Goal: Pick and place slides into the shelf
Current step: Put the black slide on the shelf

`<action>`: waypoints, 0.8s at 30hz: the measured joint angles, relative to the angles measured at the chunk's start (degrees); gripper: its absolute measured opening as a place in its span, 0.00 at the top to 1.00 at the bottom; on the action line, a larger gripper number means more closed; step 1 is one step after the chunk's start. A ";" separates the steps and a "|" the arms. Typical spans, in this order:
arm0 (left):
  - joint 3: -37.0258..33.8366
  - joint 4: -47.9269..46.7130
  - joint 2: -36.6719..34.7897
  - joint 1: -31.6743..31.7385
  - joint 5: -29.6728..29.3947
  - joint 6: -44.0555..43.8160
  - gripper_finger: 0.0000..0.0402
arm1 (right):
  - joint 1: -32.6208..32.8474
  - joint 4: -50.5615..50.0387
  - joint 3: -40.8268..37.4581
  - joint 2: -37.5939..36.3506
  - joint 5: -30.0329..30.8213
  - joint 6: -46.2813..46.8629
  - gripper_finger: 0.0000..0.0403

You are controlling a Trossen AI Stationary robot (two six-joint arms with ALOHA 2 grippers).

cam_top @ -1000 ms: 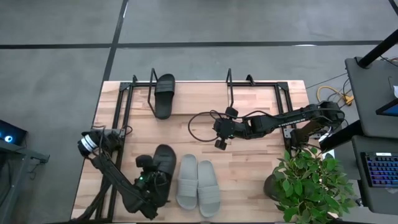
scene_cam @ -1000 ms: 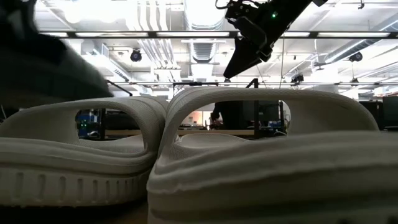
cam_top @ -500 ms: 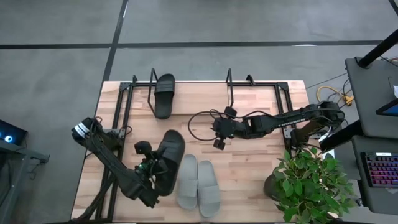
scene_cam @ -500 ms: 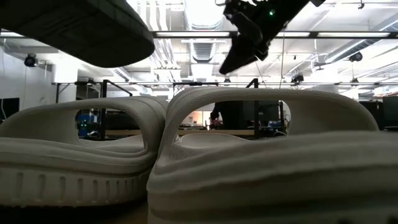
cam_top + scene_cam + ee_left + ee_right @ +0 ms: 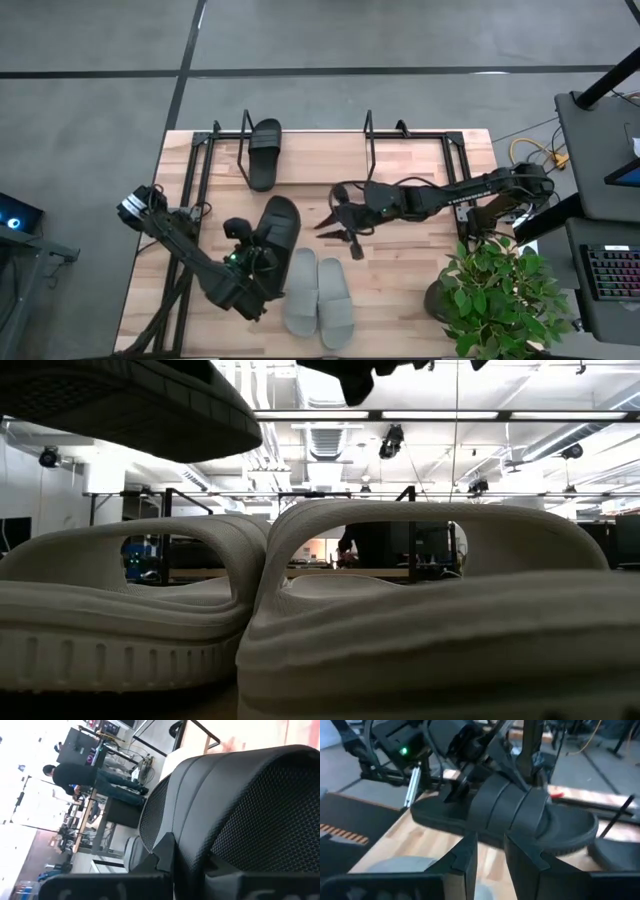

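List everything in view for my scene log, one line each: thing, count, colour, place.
black slide held up: 1, matte black, lifted off the table in the left gripper, beside the grey pair
black slide on the shelf: 1, matte black, at the shelf's left end
grey slides: 2, light grey, side by side at the table's near edge
shelf: 1, black wire frame, along the table's far side
potted plant: 1, green, the table's near right corner
keyboard: 1, dark, backlit, desk at far right
left gripper: 1, dark, shut on the black slide
right gripper: 1, dark, open, mid-table, facing the held slide
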 joint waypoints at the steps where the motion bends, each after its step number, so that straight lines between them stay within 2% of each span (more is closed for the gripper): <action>1: -0.04 -0.01 -0.01 0.48 -0.85 0.57 1.00 | -0.07 0.35 0.00 0.00 0.32 -0.95 0.78; 3: -0.06 -0.01 -0.24 1.73 -2.59 0.74 1.00 | -0.19 0.41 0.00 0.00 1.47 -2.92 0.79; 8: -0.06 -0.03 -1.01 5.32 -5.59 0.83 1.00 | -0.18 0.34 0.00 0.00 9.58 -7.78 0.81; 15: -1.36 0.04 -0.74 8.11 -6.22 4.27 1.00 | -0.18 -1.30 0.00 0.00 9.26 -12.34 0.82; 19: -1.63 -0.03 -0.72 8.34 -7.74 5.47 1.00 | -0.20 -1.62 0.00 0.00 7.23 -12.99 0.78; 24: -1.39 0.02 -0.72 8.34 -10.76 5.57 1.00 | -0.28 -1.19 0.00 0.00 5.87 -13.91 0.65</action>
